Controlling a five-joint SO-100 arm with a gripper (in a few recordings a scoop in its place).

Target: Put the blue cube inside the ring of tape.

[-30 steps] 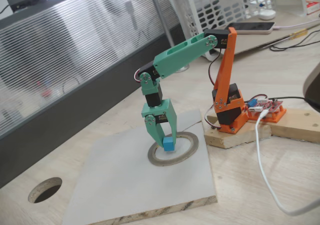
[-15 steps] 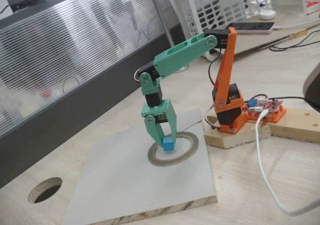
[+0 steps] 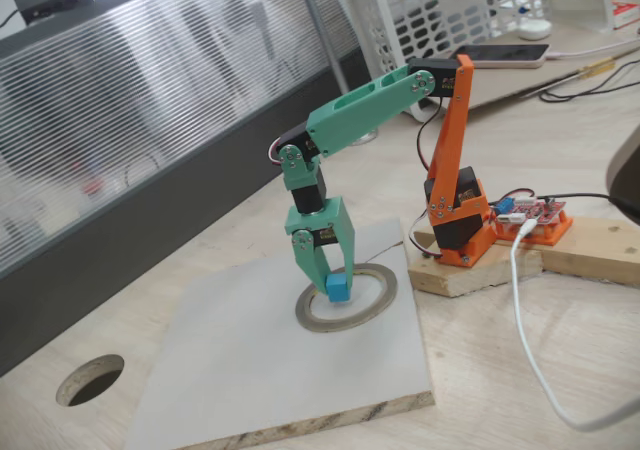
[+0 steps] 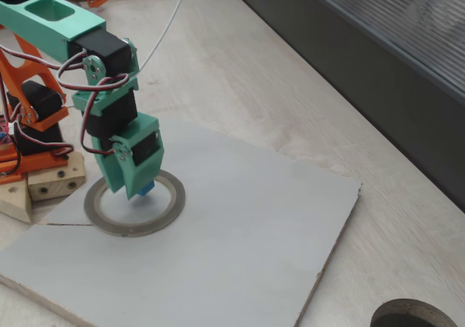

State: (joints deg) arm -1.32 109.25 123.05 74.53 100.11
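In both fixed views my green gripper (image 3: 333,282) (image 4: 136,187) points straight down and is opening around the blue cube (image 3: 337,290) (image 4: 147,190). The small sky-blue cube sits between the fingertips, over the opening of the ring of tape (image 3: 381,292) (image 4: 171,205). This ring is a thin grey roll lying flat on the pale grey board (image 3: 250,360) (image 4: 247,225). I cannot tell whether the cube touches the board or hangs just above it.
The arm's orange base (image 3: 458,215) stands on a wooden block (image 3: 470,270) right of the board, with a red circuit board (image 3: 535,215) and a white cable (image 3: 525,320). A dark round hole (image 3: 90,378) (image 4: 407,316) is cut in the table. A basket and phone lie at the back.
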